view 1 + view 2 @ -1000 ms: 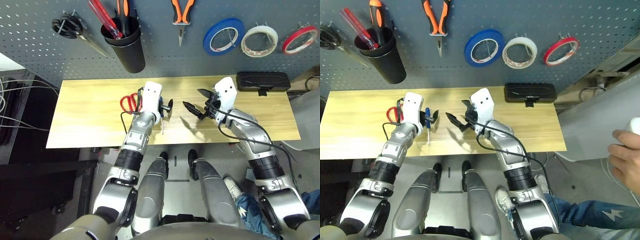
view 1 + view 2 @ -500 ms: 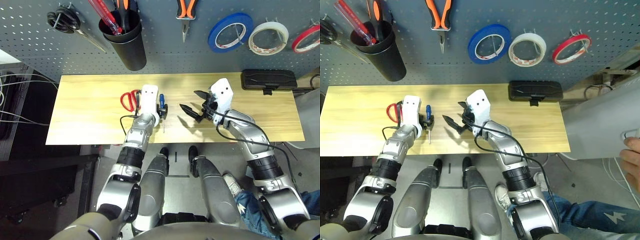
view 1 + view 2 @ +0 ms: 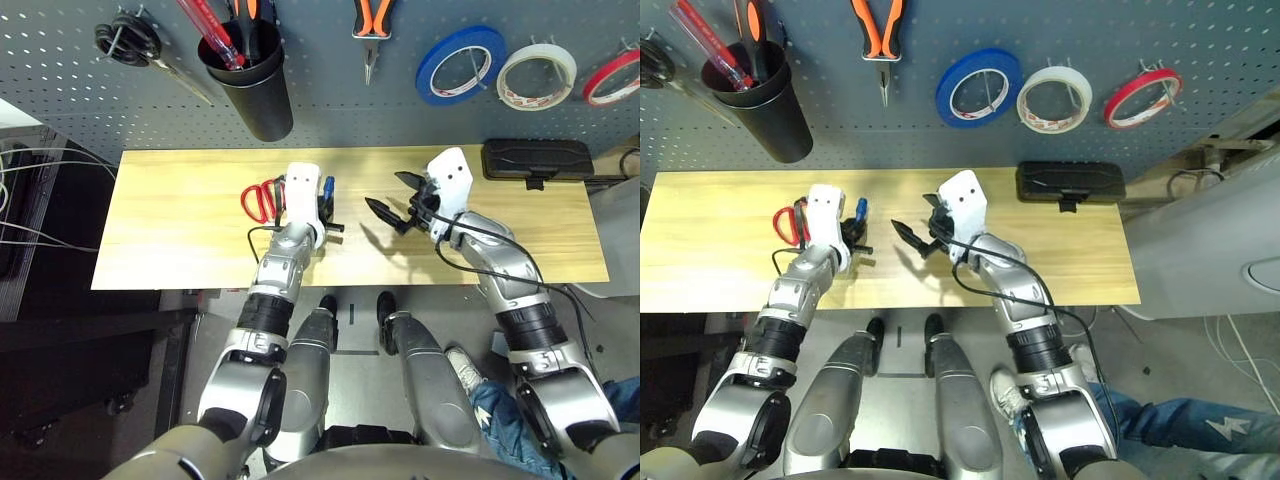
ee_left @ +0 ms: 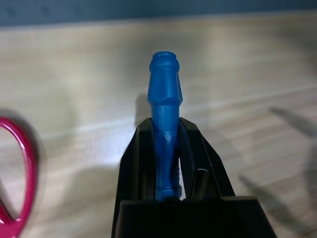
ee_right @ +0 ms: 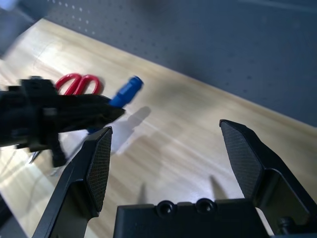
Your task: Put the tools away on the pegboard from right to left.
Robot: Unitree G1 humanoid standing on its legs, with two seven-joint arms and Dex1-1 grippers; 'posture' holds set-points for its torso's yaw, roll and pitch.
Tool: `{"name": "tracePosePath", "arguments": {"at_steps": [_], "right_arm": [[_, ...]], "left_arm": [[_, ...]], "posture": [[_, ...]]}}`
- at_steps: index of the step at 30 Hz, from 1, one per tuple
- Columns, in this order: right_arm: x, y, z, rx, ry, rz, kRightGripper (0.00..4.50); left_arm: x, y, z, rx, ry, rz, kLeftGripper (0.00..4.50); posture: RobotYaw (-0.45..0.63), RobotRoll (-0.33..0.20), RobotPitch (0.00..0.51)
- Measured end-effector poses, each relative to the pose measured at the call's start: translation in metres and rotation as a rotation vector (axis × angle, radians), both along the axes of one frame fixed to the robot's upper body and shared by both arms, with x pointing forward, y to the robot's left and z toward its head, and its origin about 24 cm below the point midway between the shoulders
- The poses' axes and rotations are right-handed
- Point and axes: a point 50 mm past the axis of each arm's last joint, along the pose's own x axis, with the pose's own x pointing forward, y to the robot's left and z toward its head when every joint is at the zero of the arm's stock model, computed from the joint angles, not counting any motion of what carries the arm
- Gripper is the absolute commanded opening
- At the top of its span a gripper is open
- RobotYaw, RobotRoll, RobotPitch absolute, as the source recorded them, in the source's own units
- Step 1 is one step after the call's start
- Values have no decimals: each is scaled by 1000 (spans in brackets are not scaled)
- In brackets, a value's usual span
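Left gripper (image 4: 166,163) clamped on the blue-handled screwdriver (image 4: 164,124), handle end jutting past the fingertips, over mid-bench; seen close from the left wrist, with a sliver of the red-handled scissors (image 3: 262,199) lying flat just beside. Right gripper (image 5: 171,153) spread wide and empty, above the bench (image 3: 170,220) toward its right half; from its wrist, the left gripper and screwdriver seen side-on. On the pegboard (image 3: 1200,40): blue tape roll (image 3: 978,88) and orange-handled pliers (image 3: 878,30) hung

Silver forearms, white wrist housings (black cables), black-fingered end effectors
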Motion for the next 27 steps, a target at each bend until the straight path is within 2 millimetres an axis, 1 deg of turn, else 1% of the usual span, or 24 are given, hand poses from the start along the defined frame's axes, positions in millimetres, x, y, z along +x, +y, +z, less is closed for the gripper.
{"name": "tracePosePath", "arguments": {"at_steps": [4, 6, 8, 11, 16, 21, 27], "right_arm": [[3, -4, 6, 16, -24, -26, 4500], [3, -4, 6, 24, -30, -27, 4500], [3, -3, 7, 29, -32, -26, 4500], [4, -3, 9, 35, -42, -27, 4500], [5, -2, 11, 39, -56, -23, 4500], [6, -2, 11, 41, -56, -25, 4500], [6, -2, 11, 42, -59, -26, 4500]], "left_arm": [[-11, 7, 11, -29, -70, 2, 561], [-15, 10, 16, -28, -98, -1, 561], [-23, 13, 20, -32, -132, -21, 561], [-33, 10, 28, -39, -180, -77, 561], [-38, 1, 47, -53, -271, -146, 561], [-37, -4, 59, -82, -316, -178, 561], [-36, -8, 66, -96, -341, -201, 561]], "posture": [[70, 0, 333], [71, 0, 331], [75, 0, 331], [79, 0, 330], [82, 0, 329], [76, 0, 329], [73, 0, 329]]}}
